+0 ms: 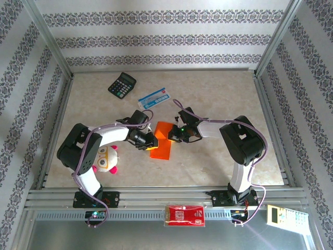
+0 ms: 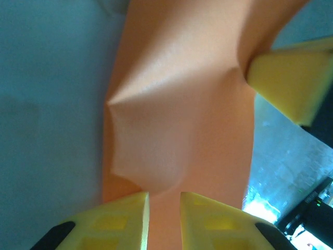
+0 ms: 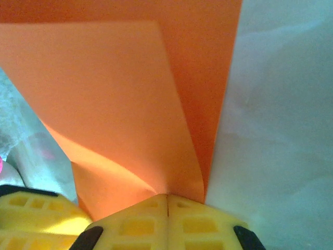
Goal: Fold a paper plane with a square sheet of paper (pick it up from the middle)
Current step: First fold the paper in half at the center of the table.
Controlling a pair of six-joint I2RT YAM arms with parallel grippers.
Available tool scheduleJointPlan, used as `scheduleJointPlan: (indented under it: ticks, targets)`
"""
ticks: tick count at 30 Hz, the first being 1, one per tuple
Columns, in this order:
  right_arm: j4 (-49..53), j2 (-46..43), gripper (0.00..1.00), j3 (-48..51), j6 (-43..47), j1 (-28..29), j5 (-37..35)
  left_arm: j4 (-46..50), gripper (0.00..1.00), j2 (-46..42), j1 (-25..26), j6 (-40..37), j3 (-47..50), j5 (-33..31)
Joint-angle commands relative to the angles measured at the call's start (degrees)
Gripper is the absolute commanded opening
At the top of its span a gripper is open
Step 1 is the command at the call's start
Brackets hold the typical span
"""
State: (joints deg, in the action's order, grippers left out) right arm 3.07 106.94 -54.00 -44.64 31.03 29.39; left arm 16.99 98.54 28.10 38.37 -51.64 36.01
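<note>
From above, the square sheet of paper (image 1: 162,141) lies mid-table, at 5 o'clock from the calculator (image 1: 122,84). The left gripper (image 1: 151,140) is at its 9 o'clock edge and the right gripper (image 1: 175,134) at 2 o'clock. Left wrist: jaws slightly apart, orange paper in the gap, seemingly unpinched. Right wrist: jaws together, clamped on the sheet's curled fold.

The left arm (image 1: 88,177) and right arm (image 1: 240,174) are white with black joints, lilac cables (image 1: 112,126) and yellow grid-moulded jaws.
</note>
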Motion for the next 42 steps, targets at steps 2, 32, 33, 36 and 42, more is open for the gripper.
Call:
scheduleJointPlan:
  ticks: [2,32,33,36,42]
  targets:
    - [9.3,5.1,0.0,2.6,1.4,0.5,-9.8,-2.7,0.24,-2.0,0.7,2.1,1.5,3.4]
    - [9.1,4.5,0.0,3.3,2.0,0.3,-10.1,-1.1,0.2,-0.7,-0.5,1.1,9.4,2.0]
    - [9.1,4.5,0.0,3.3,2.0,0.3,-10.1,-0.7,0.2,-0.4,-0.9,0.9,9.5,1.7]
    - [9.2,4.4,0.0,3.4,2.1,0.3,-10.1,-1.4,0.21,-2.5,-1.2,1.1,9.8,2.0]
    - [9.1,4.6,0.0,3.1,2.2,0.3,-9.9,-2.9,0.25,-6.2,-2.1,1.4,4.9,4.4]
